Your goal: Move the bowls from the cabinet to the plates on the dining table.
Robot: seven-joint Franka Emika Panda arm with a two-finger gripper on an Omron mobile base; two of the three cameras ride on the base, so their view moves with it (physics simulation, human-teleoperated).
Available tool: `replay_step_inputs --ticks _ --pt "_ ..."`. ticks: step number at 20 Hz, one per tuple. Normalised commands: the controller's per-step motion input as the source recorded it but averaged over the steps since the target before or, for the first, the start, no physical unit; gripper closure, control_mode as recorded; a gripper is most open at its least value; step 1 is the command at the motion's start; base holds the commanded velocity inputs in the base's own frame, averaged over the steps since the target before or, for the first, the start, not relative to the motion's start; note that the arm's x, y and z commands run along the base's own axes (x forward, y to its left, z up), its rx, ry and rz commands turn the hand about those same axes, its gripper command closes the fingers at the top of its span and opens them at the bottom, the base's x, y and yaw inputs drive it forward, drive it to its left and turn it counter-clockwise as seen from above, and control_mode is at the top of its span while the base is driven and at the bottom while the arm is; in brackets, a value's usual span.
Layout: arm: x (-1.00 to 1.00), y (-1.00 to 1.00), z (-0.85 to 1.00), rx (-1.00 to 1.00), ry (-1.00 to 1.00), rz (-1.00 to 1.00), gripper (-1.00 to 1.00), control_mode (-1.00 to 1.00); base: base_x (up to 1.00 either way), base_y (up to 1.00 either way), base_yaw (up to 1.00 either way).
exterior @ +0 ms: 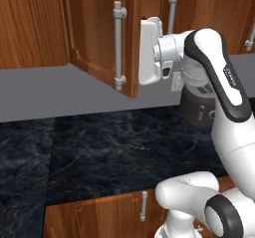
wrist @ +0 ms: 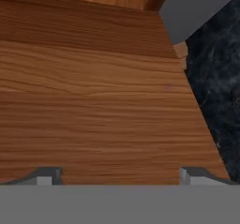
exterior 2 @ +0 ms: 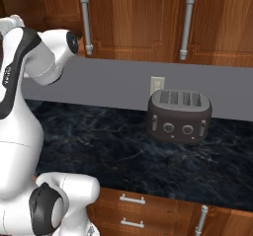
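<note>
Gripper (wrist: pixel 121 175) spread wide, grasping nothing, fingertips (wrist: pixel 44 175) set apart close against wood panel. Cabinet (exterior: pixel 94 28) reddish-brown, panelled, on wall above black marble counter (exterior: pixel 109 147); door swung partly open, silver bar handle (exterior: pixel 118 45) on it. Arm raised, bent, hand level against door edge. Dark toaster (exterior 2: pixel 180 115) on counter below.

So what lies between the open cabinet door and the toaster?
In the left base view the robot's hand and wrist sit between the cabinet door and the toaster, with bare grey wall behind.
</note>
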Motion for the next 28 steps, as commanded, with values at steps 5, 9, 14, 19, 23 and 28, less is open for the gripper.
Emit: replay_step_inputs --ticks 5,9,14,19,23,28 --pt "-0.22 0.58 0.00 0.00 0.00 0.11 -1.00 -1.00 0.00 0.00 0.00" --pt "-0.17 0.52 0.00 0.00 0.00 0.06 -1.00 -1.00 0.00 0.00 0.00" --pt "-0.13 0.46 0.00 0.00 0.00 0.02 -1.00 -1.00 0.00 0.00 0.00" --pt "-0.12 0.48 0.00 0.00 0.00 0.02 -1.00 -1.00 0.00 0.00 0.00" --pt "-0.18 0.28 0.00 -0.04 0.00 0.00 -1.00 -1.00 0.00 0.00 0.00" --pt "-0.40 0.00 0.09 -0.12 -0.04 0.00 -1.00 -1.00 0.00 0.00 0.00"
